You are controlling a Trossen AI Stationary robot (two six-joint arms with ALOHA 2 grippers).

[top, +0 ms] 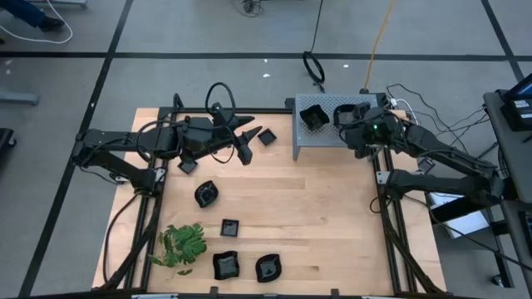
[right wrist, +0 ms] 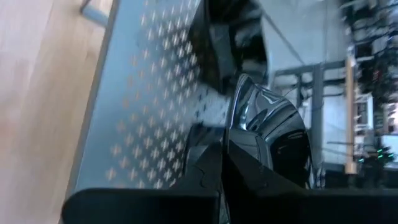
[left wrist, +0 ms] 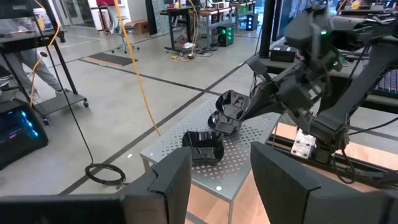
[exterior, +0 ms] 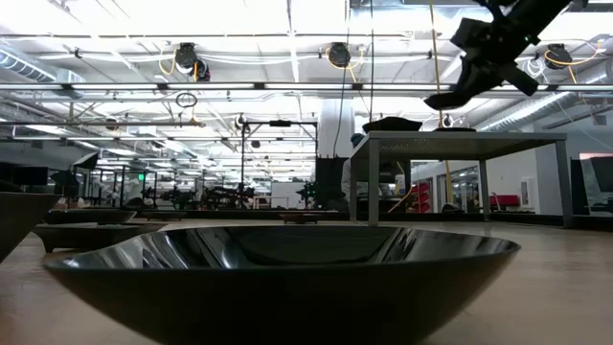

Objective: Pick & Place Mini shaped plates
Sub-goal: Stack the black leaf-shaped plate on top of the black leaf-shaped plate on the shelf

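High view: the right gripper (top: 339, 116) reaches across the grey perforated box (top: 320, 137), fingers clamped on a glossy black plate (right wrist: 273, 130) held tilted over it. The left gripper (top: 241, 141) hovers above the table's far edge, fingers apart, empty.

No text, label, brand, number or sign can be read in any of the four views. The small black plates (top: 206, 193) have plain glossy surfaces, and the grey perforated metal box (top: 332, 133) shows only its pattern of holes. In the room behind there are coloured lights and screens, but they are too small and too blurred to give any letter or figure.
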